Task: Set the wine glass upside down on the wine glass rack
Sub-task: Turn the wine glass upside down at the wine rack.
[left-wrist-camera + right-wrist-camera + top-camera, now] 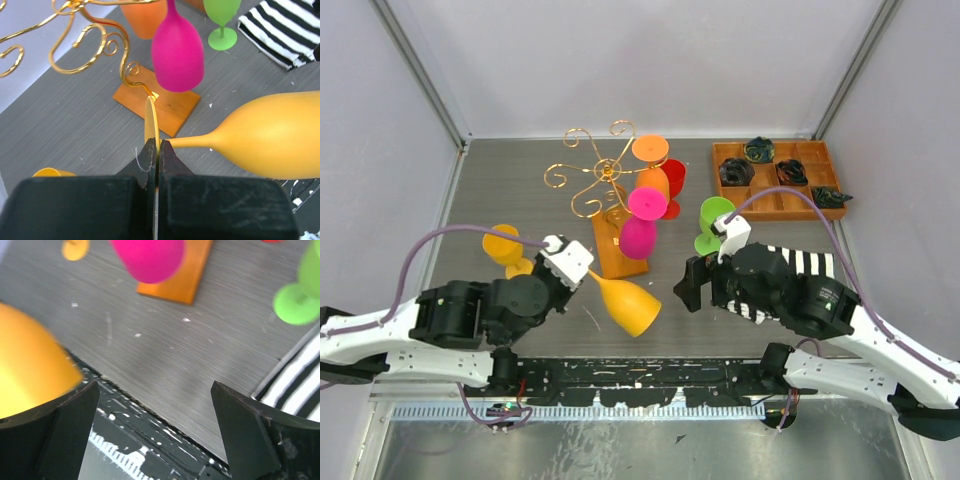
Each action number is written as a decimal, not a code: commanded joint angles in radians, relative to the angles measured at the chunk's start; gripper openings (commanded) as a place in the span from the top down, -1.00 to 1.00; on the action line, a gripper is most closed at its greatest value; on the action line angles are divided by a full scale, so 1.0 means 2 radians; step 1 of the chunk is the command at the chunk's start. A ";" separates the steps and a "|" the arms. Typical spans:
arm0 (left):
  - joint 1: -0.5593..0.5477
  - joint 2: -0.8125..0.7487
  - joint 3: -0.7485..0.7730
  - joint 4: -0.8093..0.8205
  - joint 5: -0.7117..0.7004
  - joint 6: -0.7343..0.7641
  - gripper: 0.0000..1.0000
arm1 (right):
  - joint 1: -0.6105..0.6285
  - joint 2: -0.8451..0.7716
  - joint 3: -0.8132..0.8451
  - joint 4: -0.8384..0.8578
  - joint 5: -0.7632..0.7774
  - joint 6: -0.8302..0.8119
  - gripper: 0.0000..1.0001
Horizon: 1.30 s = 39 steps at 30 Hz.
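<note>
My left fingers (pixel 148 156) pinch the wine glass (pixel 270 142) by its foot, so the bowl can hang inverted on the wine glass rack (pixel 170 106) ahead; right fingers (pixel 245 430) gape empty.

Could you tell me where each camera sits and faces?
Top external: overhead behind the bases, looking down on the grey table; both arms show.
Left wrist: forward past the left gripper, shut on the amber wine glass.
Right wrist: down at the table past the open right gripper.
All share the hanging magenta glass and orange-brown wooden base.
</note>
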 commanded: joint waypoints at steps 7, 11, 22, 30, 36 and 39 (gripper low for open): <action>-0.001 0.044 0.034 0.008 0.055 0.029 1.00 | 0.003 0.007 -0.010 0.216 -0.230 -0.048 -0.69; -0.002 0.059 0.045 0.008 0.066 0.039 1.00 | 0.003 0.038 -0.015 0.264 -0.276 -0.028 -0.43; -0.003 0.101 0.064 0.017 0.096 0.049 1.00 | 0.010 0.082 -0.030 0.296 -0.280 -0.018 -0.18; -0.004 0.101 0.066 0.031 0.094 0.065 1.00 | 0.011 0.093 -0.044 0.307 -0.265 -0.002 -0.01; -0.007 0.115 0.074 0.031 0.092 0.071 1.00 | 0.011 0.107 -0.042 0.318 -0.261 0.006 0.08; -0.011 0.123 0.075 0.031 0.084 0.072 1.00 | 0.011 0.114 -0.043 0.321 -0.256 0.013 0.19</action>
